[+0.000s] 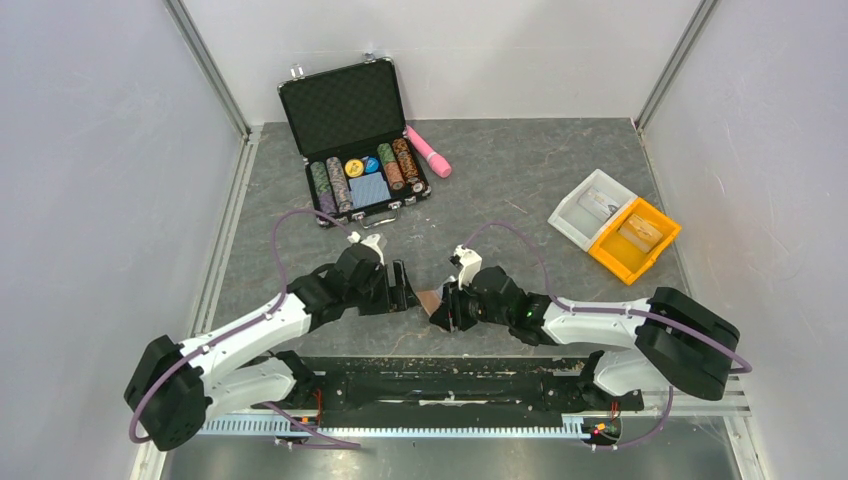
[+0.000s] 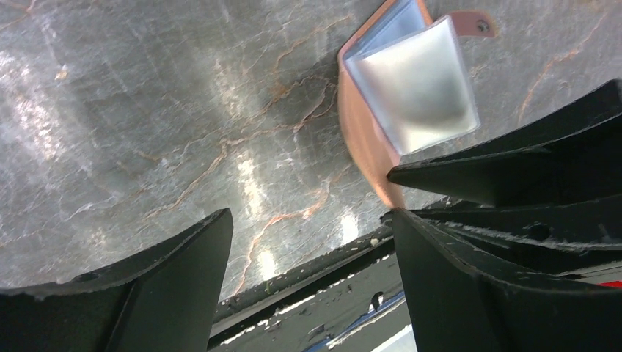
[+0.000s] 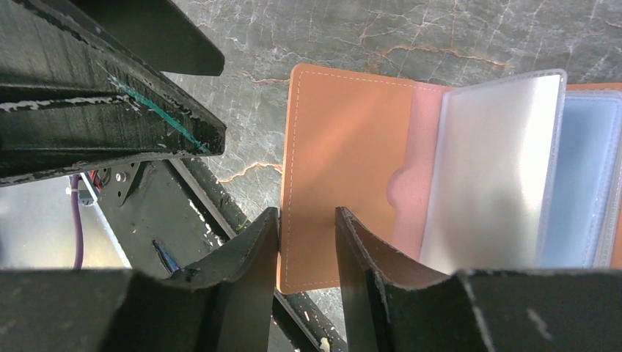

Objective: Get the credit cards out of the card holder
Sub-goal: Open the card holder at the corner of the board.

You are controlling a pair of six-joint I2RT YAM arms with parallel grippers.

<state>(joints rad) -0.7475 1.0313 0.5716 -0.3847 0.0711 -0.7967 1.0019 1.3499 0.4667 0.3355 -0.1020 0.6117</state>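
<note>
Right up close to the right wrist camera, your right gripper (image 3: 308,220) had its jaws only a little apart. One corner of the card holder (image 3: 345,161) showed in that thin gap. You could not see a firm pinch on it, but I think the gripper was holding the card holder by that corner.

Your left gripper (image 2: 312,213) was the wide one. Its jaws stood far apart and held nothing. The grey table (image 2: 147,110) and the black rail at its edge showed between them.

From above, the card holder was held open above the table, just beside both grippers. The left gripper sat at its 9 o'clock and the right gripper at its 3 o'clock.

Seen from the left wrist, the holder lay at 1 o'clock from the open jaws, near them but not between them. I think your next move turned on that: the free left gripper would have to go toward 1 o'clock to reach the pockets.

Seen from the right wrist, the holder's long side ran from 9 o'clock to 3 o'clock. The brown cover was at the 9 o'clock end. A clear sleeve (image 3: 491,169) stood up toward 3 o'clock, with pale blue pockets (image 3: 579,183) behind it.

The small closing tab (image 2: 473,23) poked out between 1 and 2 o'clock in the left wrist view.

You could not see any credit cards. The sleeve was shiny and foggy, so I cannot tell if one sat inside.
</note>
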